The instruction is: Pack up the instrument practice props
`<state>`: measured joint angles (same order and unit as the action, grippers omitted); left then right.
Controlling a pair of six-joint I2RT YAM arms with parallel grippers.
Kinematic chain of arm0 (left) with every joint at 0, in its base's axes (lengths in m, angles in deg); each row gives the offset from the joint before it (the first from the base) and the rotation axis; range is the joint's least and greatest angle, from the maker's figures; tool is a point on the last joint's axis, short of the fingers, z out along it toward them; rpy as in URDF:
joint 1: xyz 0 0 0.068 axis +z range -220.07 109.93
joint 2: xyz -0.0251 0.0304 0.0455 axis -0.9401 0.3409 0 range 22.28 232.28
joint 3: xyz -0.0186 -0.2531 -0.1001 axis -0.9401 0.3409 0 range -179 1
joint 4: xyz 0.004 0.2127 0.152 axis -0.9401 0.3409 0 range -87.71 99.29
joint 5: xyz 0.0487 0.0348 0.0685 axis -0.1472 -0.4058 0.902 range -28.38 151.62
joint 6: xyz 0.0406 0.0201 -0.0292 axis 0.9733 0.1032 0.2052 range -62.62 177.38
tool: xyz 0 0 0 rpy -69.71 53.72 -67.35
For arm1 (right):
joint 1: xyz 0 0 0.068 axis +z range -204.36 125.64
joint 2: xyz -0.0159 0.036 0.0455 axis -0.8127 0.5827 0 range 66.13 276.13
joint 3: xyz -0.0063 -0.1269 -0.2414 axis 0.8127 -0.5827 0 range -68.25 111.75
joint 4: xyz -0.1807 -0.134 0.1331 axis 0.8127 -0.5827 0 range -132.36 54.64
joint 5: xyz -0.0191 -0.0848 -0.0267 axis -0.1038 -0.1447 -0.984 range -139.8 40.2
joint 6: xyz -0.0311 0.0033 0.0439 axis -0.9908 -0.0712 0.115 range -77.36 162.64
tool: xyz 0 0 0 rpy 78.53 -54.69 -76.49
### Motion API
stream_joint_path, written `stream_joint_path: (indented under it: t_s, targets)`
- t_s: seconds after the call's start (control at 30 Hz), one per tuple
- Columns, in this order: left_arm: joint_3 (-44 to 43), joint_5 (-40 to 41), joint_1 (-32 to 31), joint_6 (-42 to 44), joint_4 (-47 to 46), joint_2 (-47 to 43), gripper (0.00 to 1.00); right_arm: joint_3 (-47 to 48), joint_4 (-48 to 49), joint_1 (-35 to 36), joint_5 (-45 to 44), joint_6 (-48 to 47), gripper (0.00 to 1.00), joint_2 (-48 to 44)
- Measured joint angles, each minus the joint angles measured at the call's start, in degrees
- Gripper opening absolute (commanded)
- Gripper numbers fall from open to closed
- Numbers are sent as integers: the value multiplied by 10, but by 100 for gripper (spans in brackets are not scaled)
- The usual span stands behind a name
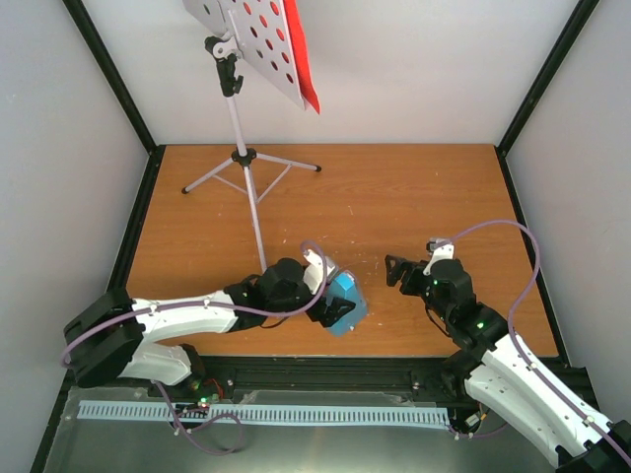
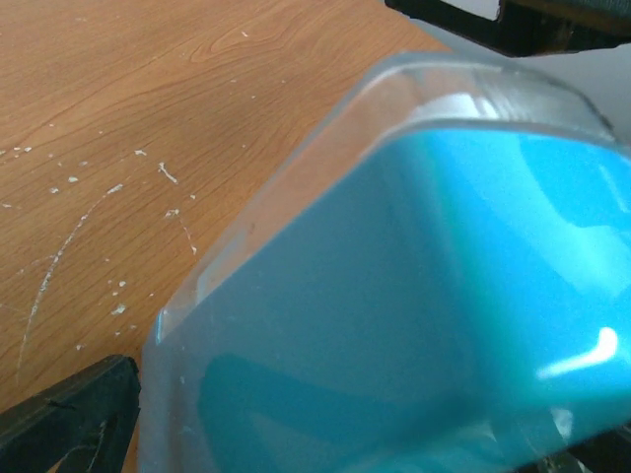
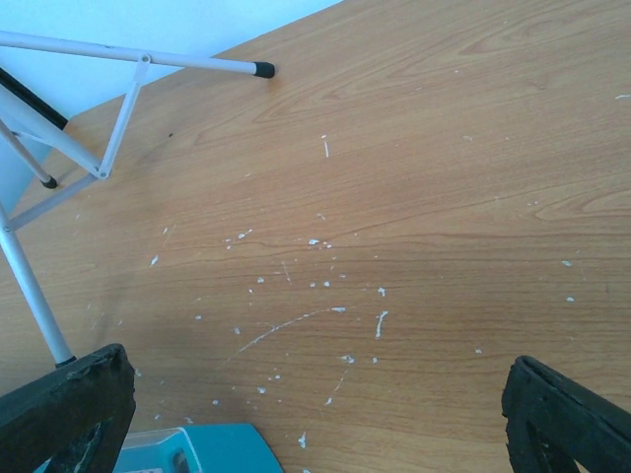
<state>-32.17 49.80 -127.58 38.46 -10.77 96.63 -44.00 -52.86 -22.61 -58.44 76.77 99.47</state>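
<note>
The small blue metronome (image 1: 348,304) sits near the table's front edge, between the fingers of my left gripper (image 1: 331,288). It fills the left wrist view (image 2: 424,296), and the jaws are open around it. One left fingertip (image 2: 69,419) shows at the lower left. My right gripper (image 1: 402,272) is open and empty just right of the metronome, whose corner shows in the right wrist view (image 3: 202,448). The white hole-punched music stand (image 1: 258,44) stands at the back left on silver tripod legs (image 1: 251,168), with a red sheet (image 1: 304,59) on it. No green sheet is in view.
The wooden table (image 1: 414,197) has black frame posts at its back corners and white walls around it. The stand's pole (image 1: 254,212) runs down close to my left arm. The tripod legs also show in the right wrist view (image 3: 118,128).
</note>
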Motion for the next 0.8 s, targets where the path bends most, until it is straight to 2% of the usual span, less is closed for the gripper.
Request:
stream_joint_path:
  t_s: [0.3,0.4,0.5,0.63,0.8]
  targets:
    - [-20,102,-39,-4,29,33,98,0,-17,0,-17,10,100,-5]
    - [-23,123,-49,-5,33,35,93,0,-21,0,-21,13,100,-5]
    - [-25,127,-53,-7,32,39,81,0,-23,0,-25,15,100,-4]
    - [-30,135,-54,-11,25,45,72,0,-25,0,-28,17,100,-3]
    - [-26,141,-52,-18,24,36,65,-3,-18,0,-14,-4,100,-8]
